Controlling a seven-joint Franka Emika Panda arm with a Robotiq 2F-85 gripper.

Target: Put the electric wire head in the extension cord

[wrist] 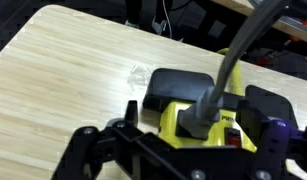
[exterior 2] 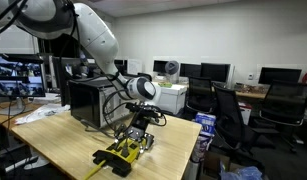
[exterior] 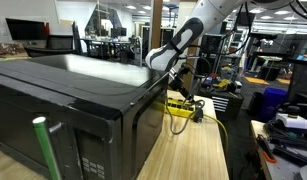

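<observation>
Hand (exterior 2: 139, 138) hovers right over the yellow power strip (exterior 2: 121, 153), lower middle of frame, fingers spread, holding nothing. Wrist view: grey-cabled plug (wrist: 198, 118) sits on the strip, bottom centre.

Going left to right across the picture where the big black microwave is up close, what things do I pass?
Black microwave → yellow extension cord → blue container.
</observation>
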